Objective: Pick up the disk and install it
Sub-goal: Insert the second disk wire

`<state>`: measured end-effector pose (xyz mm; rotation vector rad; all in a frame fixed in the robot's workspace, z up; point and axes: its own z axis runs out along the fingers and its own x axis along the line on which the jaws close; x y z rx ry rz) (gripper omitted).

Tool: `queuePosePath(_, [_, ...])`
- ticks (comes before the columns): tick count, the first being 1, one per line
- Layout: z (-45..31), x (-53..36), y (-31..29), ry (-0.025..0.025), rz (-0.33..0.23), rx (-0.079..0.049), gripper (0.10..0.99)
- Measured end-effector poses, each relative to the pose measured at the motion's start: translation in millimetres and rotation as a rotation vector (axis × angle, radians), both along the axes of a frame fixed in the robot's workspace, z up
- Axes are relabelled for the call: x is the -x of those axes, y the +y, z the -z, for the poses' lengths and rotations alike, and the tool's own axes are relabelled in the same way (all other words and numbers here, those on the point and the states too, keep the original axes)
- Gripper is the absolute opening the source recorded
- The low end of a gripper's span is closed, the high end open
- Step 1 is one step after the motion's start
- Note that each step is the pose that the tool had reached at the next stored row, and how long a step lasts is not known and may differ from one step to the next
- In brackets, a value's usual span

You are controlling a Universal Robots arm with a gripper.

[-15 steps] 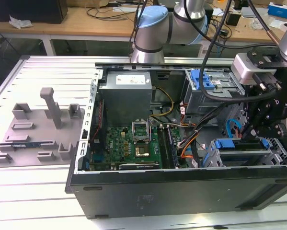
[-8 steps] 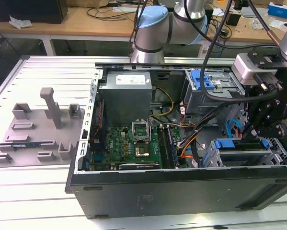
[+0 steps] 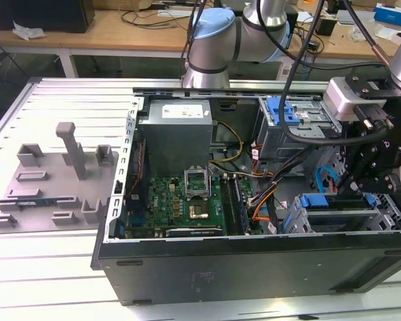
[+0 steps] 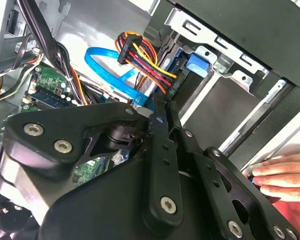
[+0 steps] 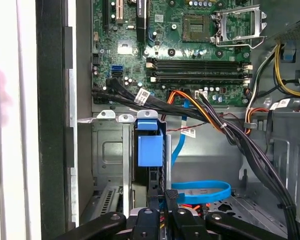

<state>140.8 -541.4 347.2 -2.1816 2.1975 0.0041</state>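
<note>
The disk (image 3: 334, 200) stands on edge in the drive bay at the front corner of the open computer case, on the exterior view's right. Its blue carrier bracket (image 5: 150, 149) runs along its exposed edge. In the second wrist view the carrier's blue tab (image 4: 197, 64) sits beside the bay's metal rail. My gripper (image 3: 355, 192) hangs straight over this bay. Its black fingers are closed on the disk's carrier, and the tips (image 5: 171, 196) rest at the middle of the disk's exposed edge, close to the blue data cable. The closed tips (image 4: 162, 105) also appear just below the coloured power plug.
A person's hand (image 4: 285, 177) is outside the case wall beside the bay. The blue cable loop (image 5: 200, 192) and a thick black wire bundle (image 5: 225, 130) crowd the bay. The motherboard (image 3: 187, 200), grey power supply (image 3: 177, 134) and upper cage (image 3: 284, 110) fill the case. A grey fixture (image 3: 53, 180) sits on the table.
</note>
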Motion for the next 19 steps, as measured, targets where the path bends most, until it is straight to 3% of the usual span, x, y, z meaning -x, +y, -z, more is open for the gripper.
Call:
queuePosePath(14, [10.5,-0.2,0.0,0.0,-0.019,-0.001,0.161])
queuePosePath(16, [8.4,-0.2,0.2,0.0001,-0.019,-0.002,0.173])
queuePosePath(17, [5.4,-0.2,0.3,0.0,-0.019,0.0,0.235])
queuePosePath(19, [-0.6,-0.2,1.0,0.0,-0.019,0.0,0.235])
